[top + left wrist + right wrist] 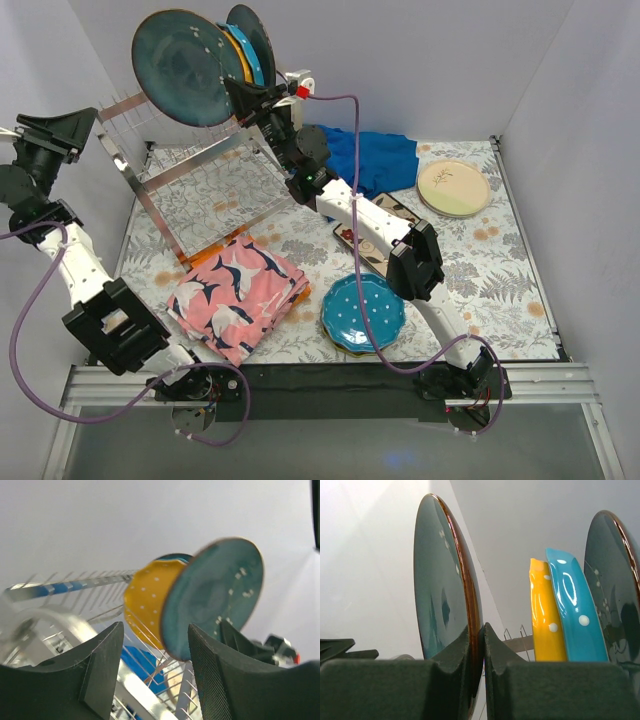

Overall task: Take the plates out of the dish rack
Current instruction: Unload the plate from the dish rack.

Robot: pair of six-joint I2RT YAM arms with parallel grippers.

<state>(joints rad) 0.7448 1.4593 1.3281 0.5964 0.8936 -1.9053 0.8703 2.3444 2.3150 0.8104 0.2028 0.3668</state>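
A dark teal plate (185,68) (442,580) is lifted upright above the tilted silver dish rack (200,190), and my right gripper (247,97) (481,635) is shut on its lower rim. Behind it a yellow plate (545,615), a bright blue dotted plate (572,610) and another dark teal plate (615,580) stand on edge in the rack. My left gripper (72,135) (155,655) hangs open at the rack's left end with nothing between its fingers. In the left wrist view it faces the held teal plate (215,595) and the yellow plate (147,597).
On the floral tablecloth lie a teal dotted plate (363,312), a cream and green plate (453,188), a patterned rectangular dish (385,215) partly under the right arm, a folded pink cloth (238,293) and a blue cloth (365,158). White walls enclose the table.
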